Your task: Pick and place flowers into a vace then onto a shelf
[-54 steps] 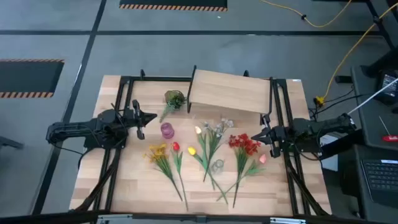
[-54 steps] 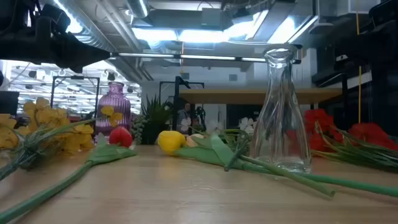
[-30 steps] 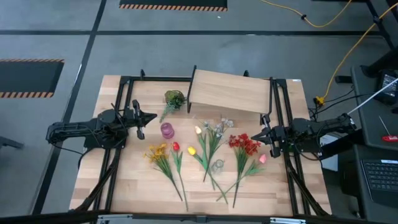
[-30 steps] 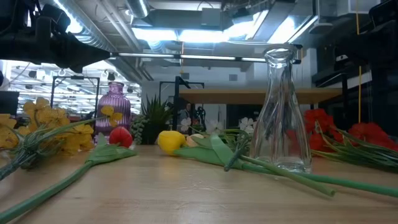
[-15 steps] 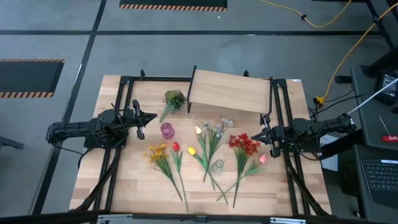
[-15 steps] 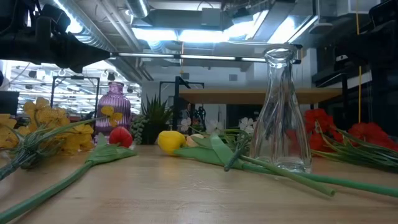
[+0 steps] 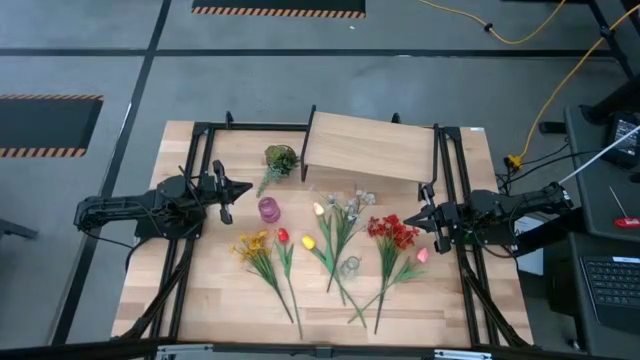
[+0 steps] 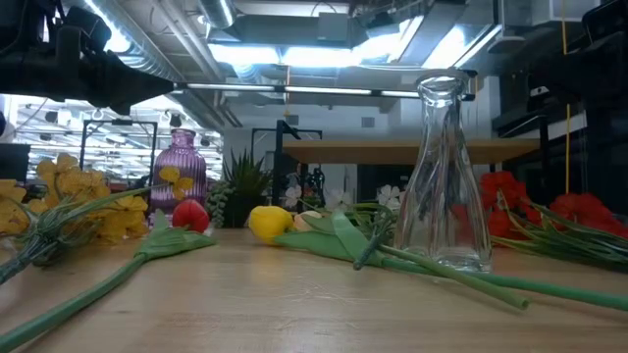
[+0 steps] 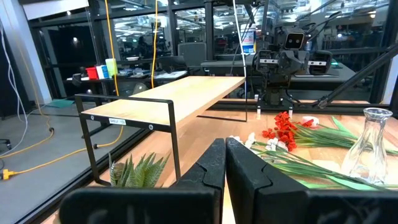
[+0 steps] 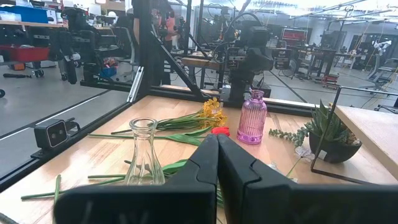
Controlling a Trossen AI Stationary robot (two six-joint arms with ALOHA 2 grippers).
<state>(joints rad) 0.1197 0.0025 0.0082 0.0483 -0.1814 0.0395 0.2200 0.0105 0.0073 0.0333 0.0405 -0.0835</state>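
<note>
The dark two-finger left gripper [image 7: 236, 189] is held at the left side of the table, above the wood, with its fingers pressed together and nothing between them. The dark two-finger right gripper [image 7: 414, 216] is held at the right side in the same way, shut and empty.

Just past the left gripper, the ribbed pink glass vase [image 7: 269, 210] is seen standing up. A little farther on, the yellow blooms on long green stems [image 7: 253, 245] and the red tulip bud [image 7: 283, 236] are laid flat on the light-wood table [image 7: 220, 300].

Right beside the right gripper, the bunch of red flower clusters [image 7: 393, 233] is laid, with a pink tulip bud [image 7: 423, 256] near it. Farther in, the white blossoms [image 7: 350, 205] and the yellow tulip bud [image 7: 308, 242] are spread in the middle, and the clear glass vase [image 8: 446, 176] is stood among the stems.

The wide light-wood shelf on thin black legs [image 7: 372, 148] is set at the back, well apart from both grippers.

The flowers are likely very light and bendy. The tops may be squashed easily, so a stem should be pinched near its middle. The thin stems could slip. The glass vases look smooth, easy to tip and breakable.
</note>
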